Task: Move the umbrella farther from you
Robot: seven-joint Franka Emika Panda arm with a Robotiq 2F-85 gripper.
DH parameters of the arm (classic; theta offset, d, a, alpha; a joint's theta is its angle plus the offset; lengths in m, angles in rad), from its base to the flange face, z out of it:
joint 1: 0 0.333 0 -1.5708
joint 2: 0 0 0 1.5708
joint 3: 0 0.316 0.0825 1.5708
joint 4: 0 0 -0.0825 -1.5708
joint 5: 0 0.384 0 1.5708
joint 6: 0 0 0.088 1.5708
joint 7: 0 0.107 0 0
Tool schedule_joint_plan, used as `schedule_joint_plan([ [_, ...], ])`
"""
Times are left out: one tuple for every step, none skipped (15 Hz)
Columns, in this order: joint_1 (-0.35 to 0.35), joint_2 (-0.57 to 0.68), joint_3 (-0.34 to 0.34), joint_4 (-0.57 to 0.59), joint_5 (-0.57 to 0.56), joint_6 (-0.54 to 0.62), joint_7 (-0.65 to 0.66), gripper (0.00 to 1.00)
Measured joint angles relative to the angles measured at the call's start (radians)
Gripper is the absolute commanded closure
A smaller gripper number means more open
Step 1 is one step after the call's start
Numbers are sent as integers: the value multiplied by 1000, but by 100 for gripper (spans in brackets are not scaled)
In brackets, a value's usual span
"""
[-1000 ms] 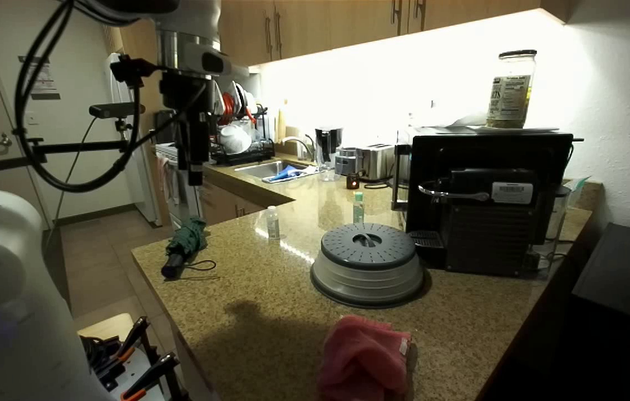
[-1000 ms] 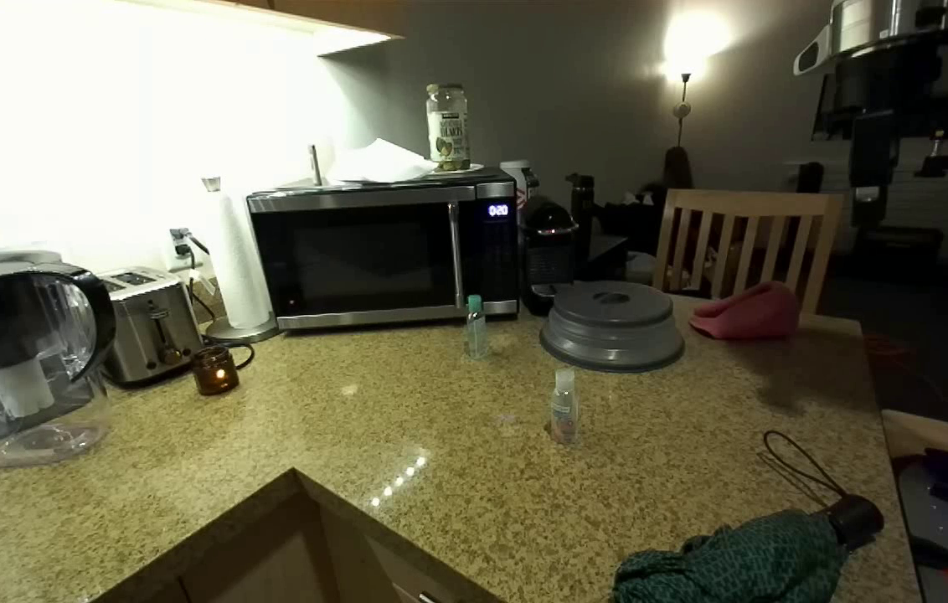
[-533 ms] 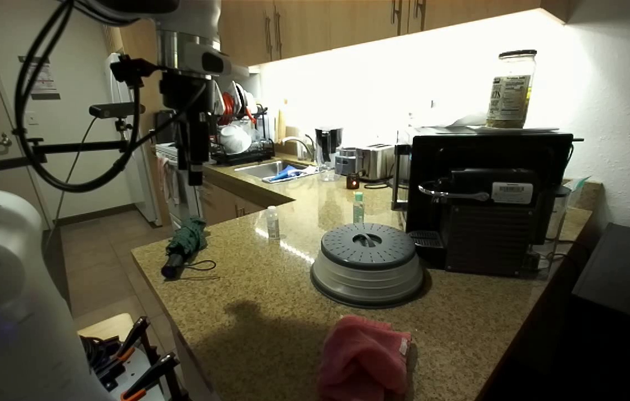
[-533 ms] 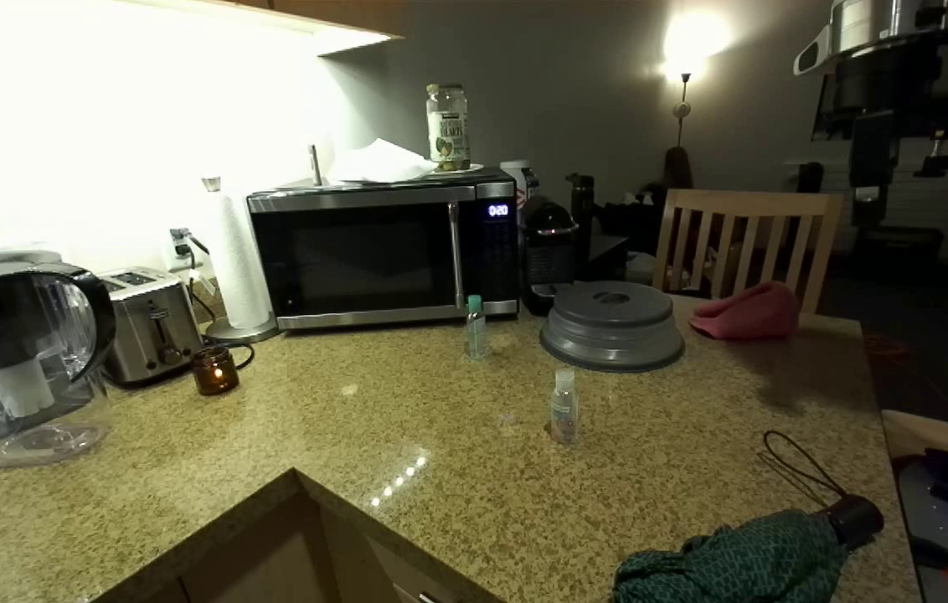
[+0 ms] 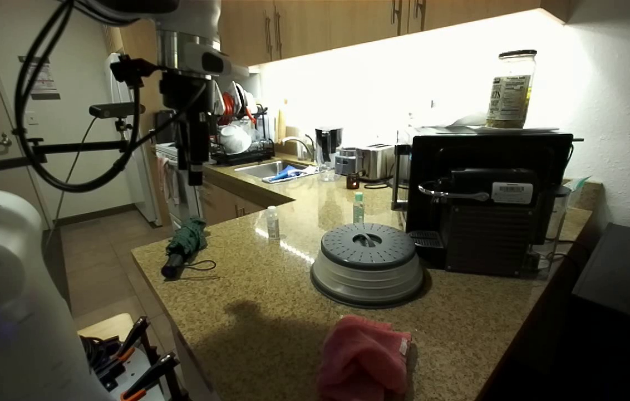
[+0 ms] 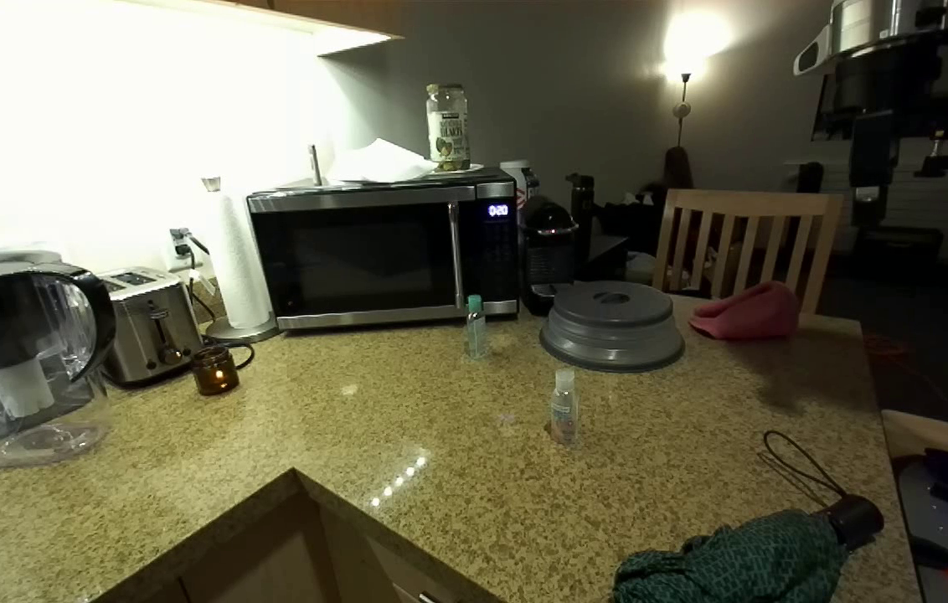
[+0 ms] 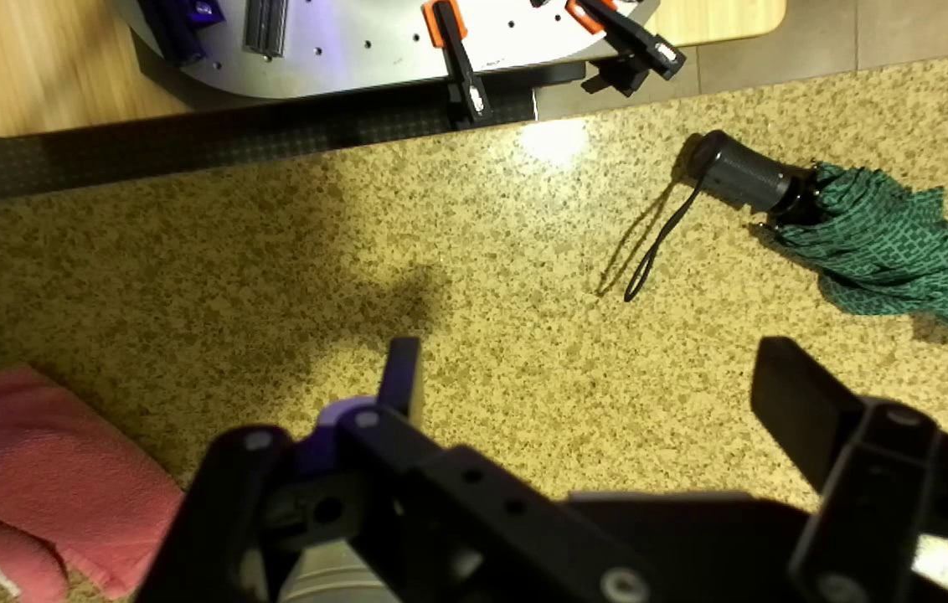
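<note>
The umbrella is folded, dark green with a black handle and a wrist loop. It lies on the counter near its edge in an exterior view (image 5: 186, 240). It lies at the front right, cut off by the frame edge, in an exterior view (image 6: 742, 559). In the wrist view the umbrella (image 7: 884, 239) is at the upper right, handle pointing left. My gripper (image 7: 591, 373) is open, with only bare counter between its fingers. It hangs high above the counter in both exterior views (image 5: 195, 177) (image 6: 868, 205), apart from the umbrella.
A grey domed lid (image 5: 368, 273) stands mid-counter, with a pink cloth (image 5: 365, 356) near it. Two small bottles (image 5: 273, 223) (image 5: 358, 209) stand behind. A microwave (image 6: 382, 260), toaster (image 6: 154, 327) and water pitcher (image 6: 13, 368) line the back. The counter edge (image 5: 153, 301) runs beside the umbrella.
</note>
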Motion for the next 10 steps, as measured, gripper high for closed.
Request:
schedule_joint_plan([
  [0, 0, 0, 0, 0, 0, 0, 0],
  [0, 0, 0, 0, 0, 0, 0, 0],
  [0, 0, 0, 0, 0, 0, 0, 0],
  [0, 0, 0, 0, 0, 0, 0, 0],
  [0, 0, 0, 0, 0, 0, 0, 0],
  [0, 0, 0, 0, 0, 0, 0, 0],
  [0, 0, 0, 0, 0, 0, 0, 0],
  [0, 1, 2, 0, 0, 0, -1, 0],
  [1, 3, 4, 0, 0, 0, -4, 0],
  [6, 8, 9, 1, 0, 1, -8, 0],
])
